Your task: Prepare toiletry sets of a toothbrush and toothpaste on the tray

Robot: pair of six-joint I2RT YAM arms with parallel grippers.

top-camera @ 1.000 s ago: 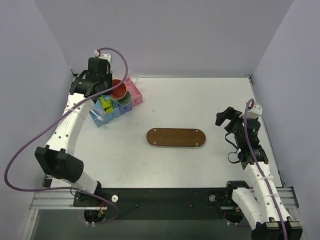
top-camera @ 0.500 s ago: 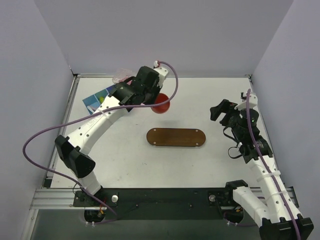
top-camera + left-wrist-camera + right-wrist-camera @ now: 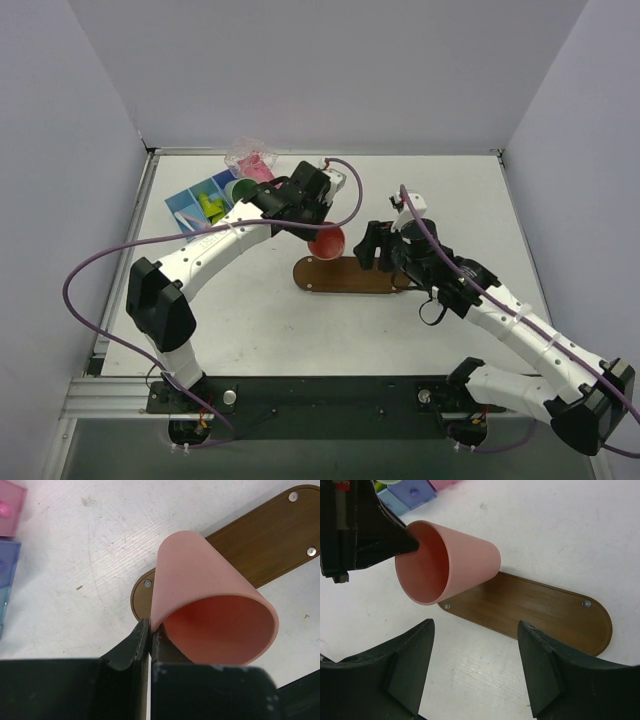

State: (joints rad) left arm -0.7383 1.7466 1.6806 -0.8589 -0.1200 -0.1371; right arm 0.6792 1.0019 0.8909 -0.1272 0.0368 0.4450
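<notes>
My left gripper [image 3: 316,231] is shut on the rim of a salmon-pink cup [image 3: 327,242], one finger inside and one outside. It holds the cup tilted above the left end of the dark brown tray [image 3: 360,277]. The left wrist view shows the cup [image 3: 210,615], the pinch [image 3: 149,636] and the tray [image 3: 260,545] below. My right gripper [image 3: 368,247] is open just right of the cup; in its own view [image 3: 475,630] the cup [image 3: 447,562] and tray [image 3: 540,610] lie ahead. Yellow-green toothpaste tubes [image 3: 210,205] and a pale stick [image 3: 184,213] lie in the blue bins. The tray carries nothing.
The blue bins [image 3: 196,200] and a pink bin [image 3: 256,164] stand at the back left, with a green cup [image 3: 240,188] in them. Grey walls close in the table on the left, back and right.
My left arm lifted the pink cup out of the bins and carried it right, to above the tray's left end. My right arm swung left from the right side towards the cup.
</notes>
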